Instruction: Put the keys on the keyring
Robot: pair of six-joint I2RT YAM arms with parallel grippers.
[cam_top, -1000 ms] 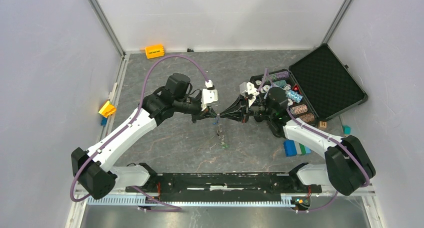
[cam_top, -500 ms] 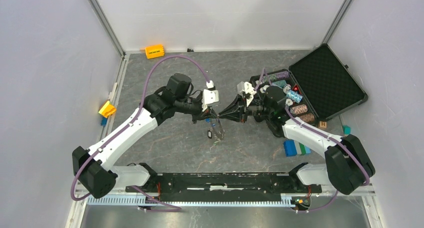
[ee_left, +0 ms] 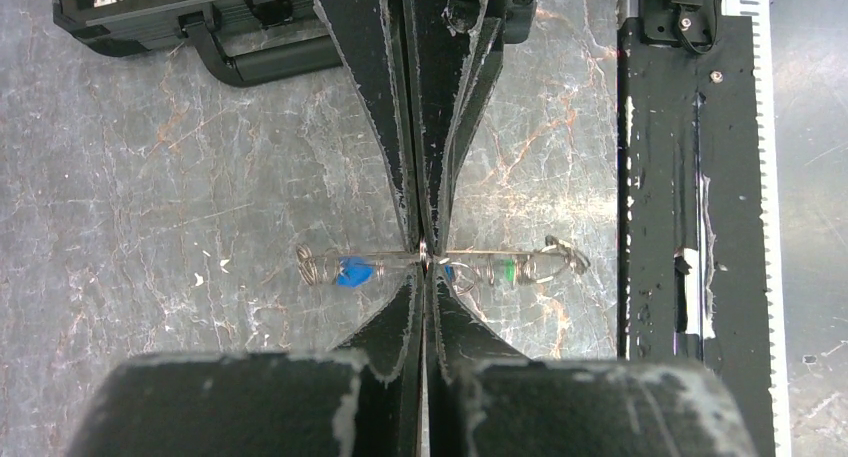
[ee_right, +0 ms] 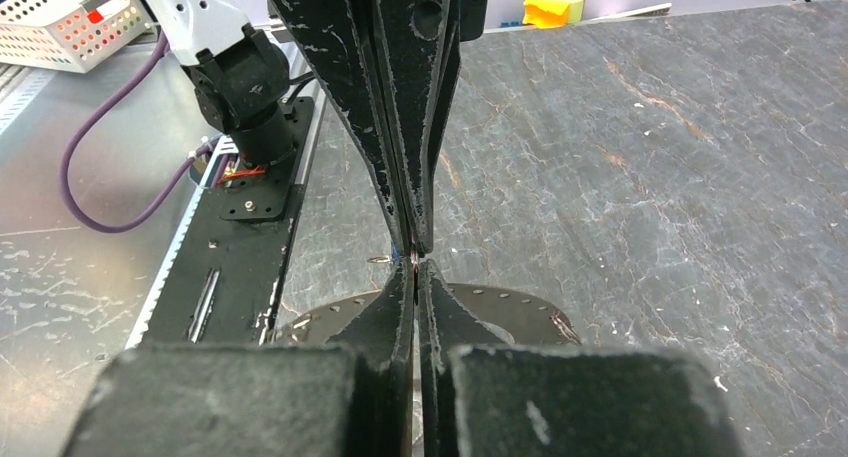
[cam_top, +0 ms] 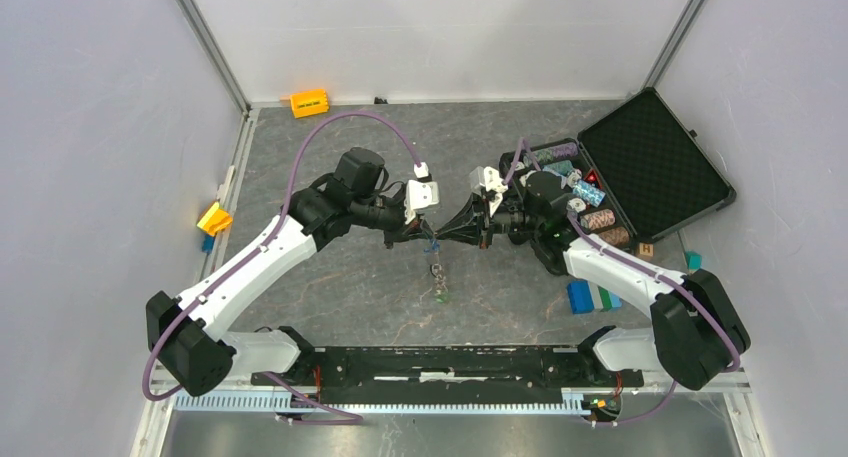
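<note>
The left gripper (cam_top: pixel 427 239) and right gripper (cam_top: pixel 442 237) meet tip to tip above the middle of the table (cam_top: pixel 340 287). Both are closed tight. The left pinches the thin wire of the keyring (ee_left: pixel 318 267). The right's tips press at the same spot, but whether they grip it cannot be told. The keys (cam_top: pixel 438 277) dangle below, with a blue tag (ee_left: pixel 352 273) and a green tag (ee_left: pixel 510 270) strung on the ring. Bare table lies left and near. The open case (cam_top: pixel 650 167) crowds the far right, and the base rail (cam_top: pixel 440 362) bounds the near edge.
</note>
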